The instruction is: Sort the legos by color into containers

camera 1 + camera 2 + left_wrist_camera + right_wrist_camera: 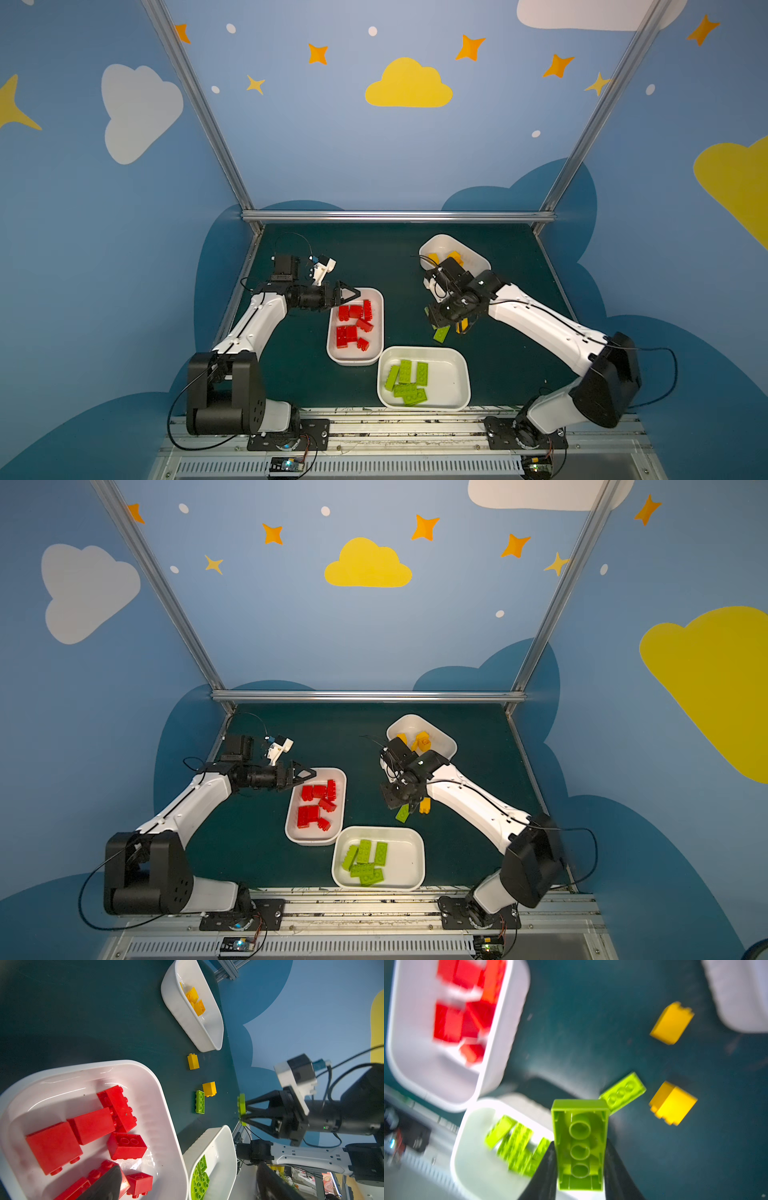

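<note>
Green brick point(579, 1126) pinched in right end effector point(579, 1142) above mat point(591, 1022); left end effector point(352, 293) wide, empty, over tub point(381, 328) rim.

Front tub point(448, 376): landmark; bricks point(409, 382) inside. Left tub point(354, 357): just behind-left of it, bricks inside. Back tub point(478, 261): well behind-right, bricks inside. Three loose bricks point(209, 1088): on table point(503, 374), between front and back tubs. Held brick point(580, 1122): in right gripper point(580, 1147), off the table beside them.

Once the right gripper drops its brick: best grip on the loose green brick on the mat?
Top-down, pinching the loose green brick across its two long sides. It lies flat, studs down, oblong; a yellow brick sits close by.
</note>
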### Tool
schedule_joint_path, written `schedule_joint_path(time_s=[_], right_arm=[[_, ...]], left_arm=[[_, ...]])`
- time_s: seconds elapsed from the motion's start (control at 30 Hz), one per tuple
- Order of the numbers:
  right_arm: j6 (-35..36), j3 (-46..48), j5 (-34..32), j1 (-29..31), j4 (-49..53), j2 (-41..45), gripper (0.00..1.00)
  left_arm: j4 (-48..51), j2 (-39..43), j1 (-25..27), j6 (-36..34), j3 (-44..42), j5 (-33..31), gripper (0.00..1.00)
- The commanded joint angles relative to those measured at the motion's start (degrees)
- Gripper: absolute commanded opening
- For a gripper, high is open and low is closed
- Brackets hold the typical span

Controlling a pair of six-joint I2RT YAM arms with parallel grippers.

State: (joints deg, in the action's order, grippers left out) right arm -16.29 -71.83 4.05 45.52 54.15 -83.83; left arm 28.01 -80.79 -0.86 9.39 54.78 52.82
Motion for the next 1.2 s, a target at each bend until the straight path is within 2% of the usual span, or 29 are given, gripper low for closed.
schedule_joint_path(time_s=[0.0, 0.13, 0.2, 0.37, 0.5, 0.63, 0.73, 0.77, 0.93, 1.07, 1.17], right_arm=[[3.6, 4.0, 6.6, 2.7, 8.3, 3.1, 0.28], [2.2, 9.1, 10.2, 5.2, 9.6, 5.5, 0.29], [1.5, 11.0, 9.5, 6.5, 9.1, 5.3, 0.31], [-2.9, 14.8, 8.8, 7.1, 5.1, 1.9, 0.33], [-2.5, 14.1, 7.1, 7.7, 3.6, -2.8, 0.36], [-0.9, 13.0, 7.6, 8.1, 1.8, -6.1, 0.47], [0.1, 11.4, 8.7, 8.1, 2.0, -5.9, 0.62], [0.2, 10.7, 9.3, 7.9, 2.4, -5.0, 0.64], [-3.2, 7.0, 11.0, 1.7, 4.6, 1.7, 0.64], [-12.6, 5.9, 9.6, -6.7, 2.2, 2.8, 0.65], [-20.2, 5.6, 7.3, -9.8, -1.5, 0.8, 0.67]], left_arm=[[0.5, -0.3, -0.1, -0.9, 0.3, 1.1, 0.99], [0.7, 0.2, -0.2, -1.1, 0.3, 1.4, 1.00], [0.6, 0.3, -0.2, -1.1, 0.2, 1.5, 0.99], [0.3, -0.3, -0.1, -1.2, 0.0, 1.7, 0.99], [0.2, -0.2, 0.2, -1.0, -0.2, 1.6, 0.99], [0.4, 0.3, 0.3, -1.0, -0.4, 1.4, 0.99], [0.7, 0.3, 0.3, -1.2, -0.3, 1.3, 0.99], [0.9, 0.2, 0.3, -1.3, -0.2, 1.3, 1.00], [1.1, -0.3, 0.3, -1.5, 0.4, 1.5, 1.00], [0.4, -0.7, 0.5, -1.0, 0.4, 1.6, 0.99], [0.2, -0.8, 0.6, -0.8, 0.5, 1.6, 1.00]])
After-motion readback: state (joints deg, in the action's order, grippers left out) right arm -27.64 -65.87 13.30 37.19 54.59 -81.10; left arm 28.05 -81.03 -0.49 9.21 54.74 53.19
